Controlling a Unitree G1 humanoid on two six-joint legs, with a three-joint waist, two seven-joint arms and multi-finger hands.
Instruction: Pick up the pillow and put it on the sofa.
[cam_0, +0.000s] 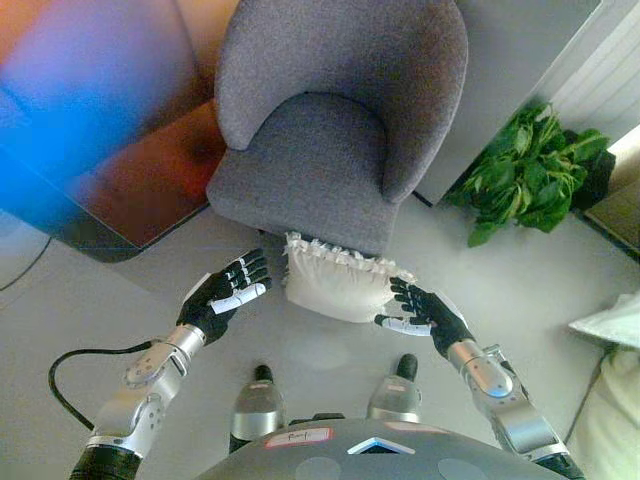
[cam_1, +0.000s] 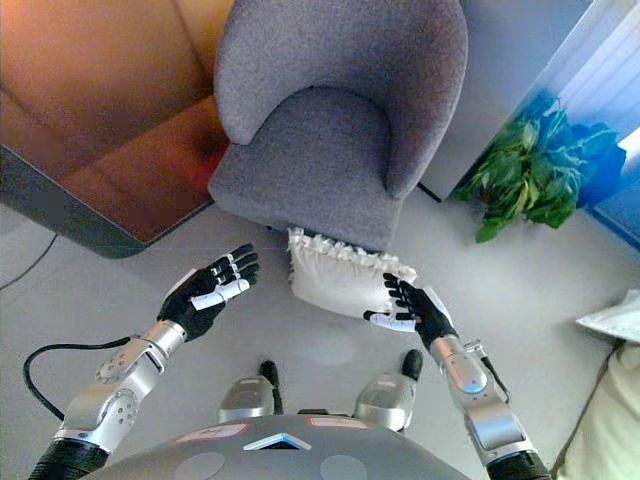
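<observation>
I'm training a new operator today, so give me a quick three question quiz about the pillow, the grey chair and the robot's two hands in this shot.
1. True or false: the white pillow already lies on the seat of the grey chair.
2. Which hand touches the pillow? A) left hand B) right hand C) neither
3. Fill in: the green thing right of the chair is a ____.

Key:
1. False. The pillow is on the floor, against the chair's front edge.
2. C. The right hand's straight fingers are above the pillow's right end; the left hand is open and apart from its left side.
3. plant.
</observation>
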